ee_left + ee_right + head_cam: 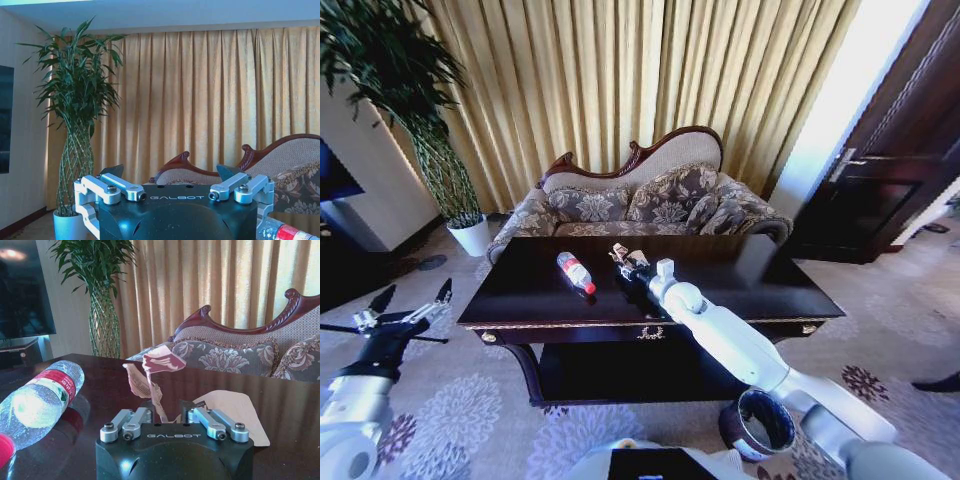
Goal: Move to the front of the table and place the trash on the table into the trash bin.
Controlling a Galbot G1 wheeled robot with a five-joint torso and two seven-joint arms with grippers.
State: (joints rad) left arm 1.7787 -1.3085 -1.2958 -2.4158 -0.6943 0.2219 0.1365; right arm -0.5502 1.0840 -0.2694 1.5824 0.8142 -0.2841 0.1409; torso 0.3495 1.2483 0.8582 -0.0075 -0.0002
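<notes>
Right end effector (pixel 167 416) closing on wrapper (pixel 150 377); left end effector (pixel 415 297) spread wide, holding nothing

Dark glossy wood on the table (pixel 740 290), mirror-smooth. Clear crinkled plastic bottle (pixel 37 400) with red cap. Crumpled tan-white paper wrapper (pixel 150 375). Matt black plastic and brushed metal on the right gripper (pixel 167 415).

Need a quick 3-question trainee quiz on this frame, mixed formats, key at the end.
1. True or false: the right gripper is closing on the crumpled wrapper.
2. The bottle is: A) upright on the table, B) lying on the table, C) in the trash bin.
3. Where is the left gripper?

Key: 1. True. 2. B. 3. Open, off the table's left end, over the carpet.
</notes>
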